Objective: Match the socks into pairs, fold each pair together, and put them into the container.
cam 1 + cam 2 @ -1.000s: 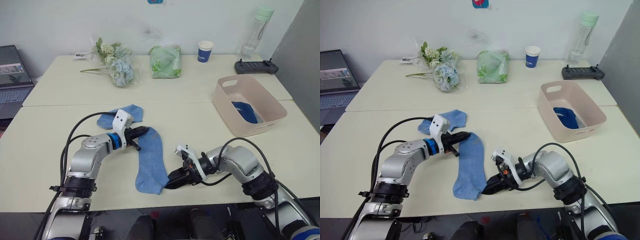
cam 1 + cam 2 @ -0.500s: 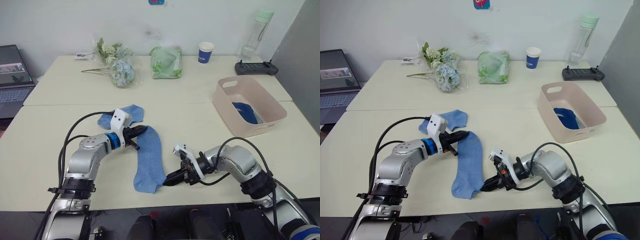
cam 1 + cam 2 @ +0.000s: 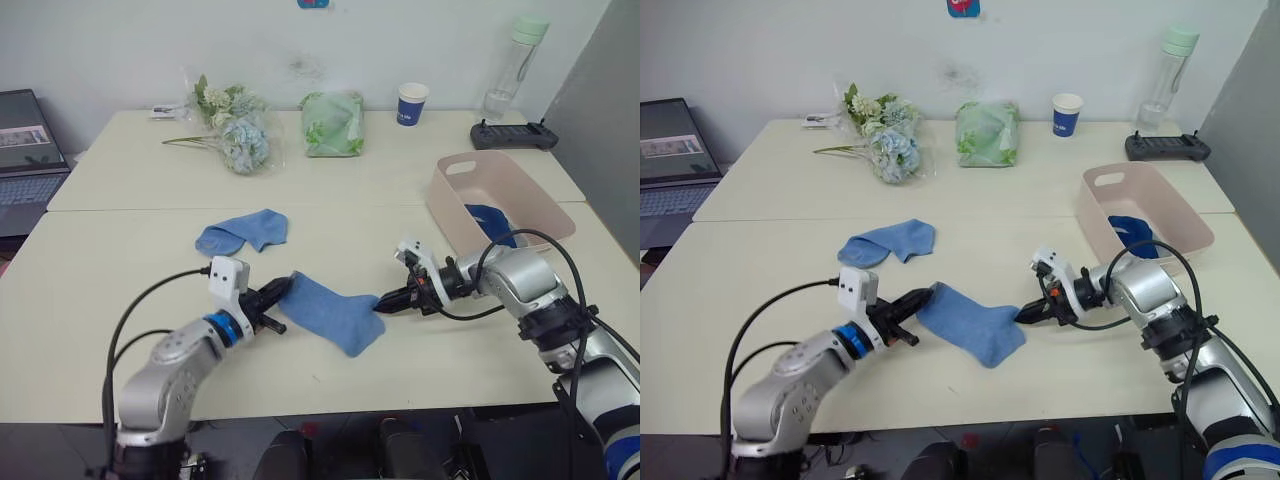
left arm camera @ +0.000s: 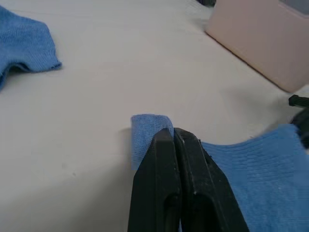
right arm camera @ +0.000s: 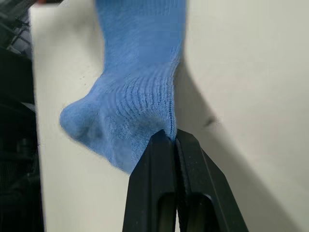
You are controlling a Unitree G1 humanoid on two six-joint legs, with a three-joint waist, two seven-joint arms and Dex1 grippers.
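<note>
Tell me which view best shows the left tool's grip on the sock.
Left wrist view: the left tool is shut on the light blue sock at its edge, seen close. The head views show the same pinch from farther off.

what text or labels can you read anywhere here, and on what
None can be read.
Blue cup: a pale mark on its side, too small to read.
Sticker on the wall: cut off at the frame's top edge, unreadable.
Laptop: screen shows an image, no legible words.
Green bag, bottle, tub, socks: no print visible.
</note>
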